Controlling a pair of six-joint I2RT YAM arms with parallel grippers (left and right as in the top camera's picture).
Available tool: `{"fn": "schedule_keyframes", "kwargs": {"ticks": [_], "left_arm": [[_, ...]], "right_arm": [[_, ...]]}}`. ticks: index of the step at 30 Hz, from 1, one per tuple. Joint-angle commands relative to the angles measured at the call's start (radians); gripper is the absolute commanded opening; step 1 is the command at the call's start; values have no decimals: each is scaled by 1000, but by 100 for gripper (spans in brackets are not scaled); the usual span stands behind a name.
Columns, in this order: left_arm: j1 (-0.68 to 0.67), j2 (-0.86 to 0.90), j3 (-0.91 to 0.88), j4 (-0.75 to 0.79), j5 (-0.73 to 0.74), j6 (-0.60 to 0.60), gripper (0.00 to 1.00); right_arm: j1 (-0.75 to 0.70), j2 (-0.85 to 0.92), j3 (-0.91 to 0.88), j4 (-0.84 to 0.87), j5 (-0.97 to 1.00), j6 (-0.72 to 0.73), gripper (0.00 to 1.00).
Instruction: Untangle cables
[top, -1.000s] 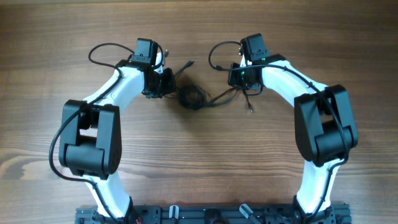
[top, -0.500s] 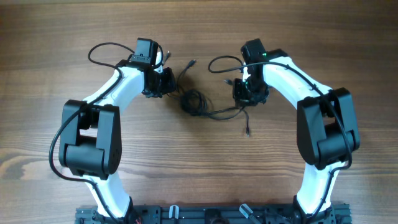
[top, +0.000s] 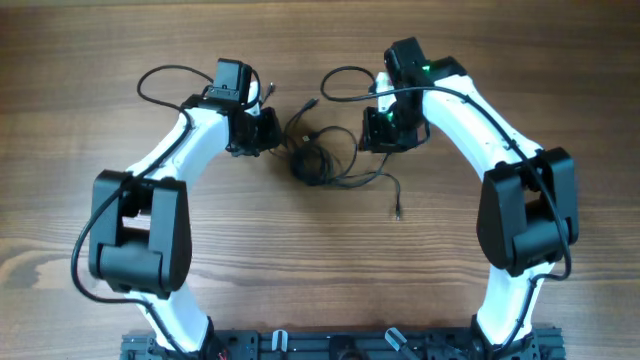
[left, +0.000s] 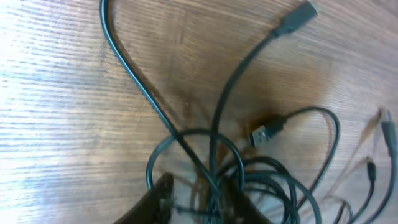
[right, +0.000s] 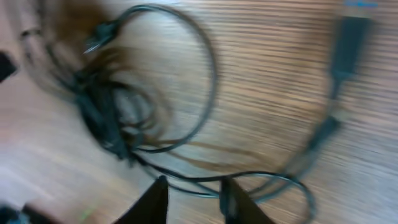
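Note:
The cables (top: 312, 162) are thin black cords bunched in loops on the wooden table between my two arms. One plug end (top: 311, 102) points to the far side and another (top: 398, 212) trails toward the near side. My left gripper (top: 268, 132) is at the bunch's left edge. In the left wrist view its fingers (left: 199, 196) are apart with several strands (left: 214, 134) running between them. My right gripper (top: 372, 130) is just right of the bunch. In the right wrist view, which is blurred, it (right: 194, 199) is open with a strand (right: 205, 177) crossing in front of its tips.
A silver USB plug (left: 266, 132) lies in the middle of the loops and a slim plug (left: 298, 17) lies farther out. A larger dark plug (right: 348, 37) shows in the right wrist view. Each arm's own thick black cable (top: 165, 78) arcs behind it.
My right gripper dropped the strand it held, swung down, then moved up and left to the bunch. The loose plug end fell toward the near side. The left arm barely moved.

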Motion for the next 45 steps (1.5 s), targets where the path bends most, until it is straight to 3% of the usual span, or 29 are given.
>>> {"fn": "schedule_keyframes", "kwargs": {"ticks": [1, 6, 14, 17, 23, 26, 32, 35, 36, 38, 40, 42, 45], "left_arm": [[0, -31, -6, -47, 48, 10, 58], [-1, -16, -35, -61, -7, -79, 58], [-53, 5, -140, 194, 2, -106, 64], [-90, 5, -140, 215, -2, -106, 49], [-129, 5, -140, 214, -100, -106, 46], [-128, 5, -140, 202, -100, -106, 51], [-84, -57, -134, 123, -50, -106, 55], [-54, -135, -135, 45, 55, -106, 58], [-53, -153, -135, 24, 94, -106, 54], [-53, -169, -135, -10, 122, -107, 36], [-53, -169, -135, -51, 127, -120, 34], [-51, -169, -136, -92, 126, -185, 22], [-51, -169, -136, -103, 126, -317, 22]], "right_arm": [[47, -31, 15, 33, -101, -66, 41], [76, -27, 14, 76, -101, -55, 43], [93, -24, -66, 144, -98, -45, 48], [120, -24, -105, 183, -97, -25, 49], [150, -24, -207, 307, -44, 120, 50], [158, -24, -252, 396, -43, 149, 50], [159, -24, -377, 621, -44, 296, 37], [159, -24, -414, 670, -56, 348, 20], [159, -24, -414, 676, -56, 349, 12], [159, -24, -414, 684, -76, 375, 4], [159, -24, -414, 690, -121, 432, 4], [159, -24, -414, 705, -150, 499, 4], [159, -24, -414, 743, -161, 586, 4]]}}
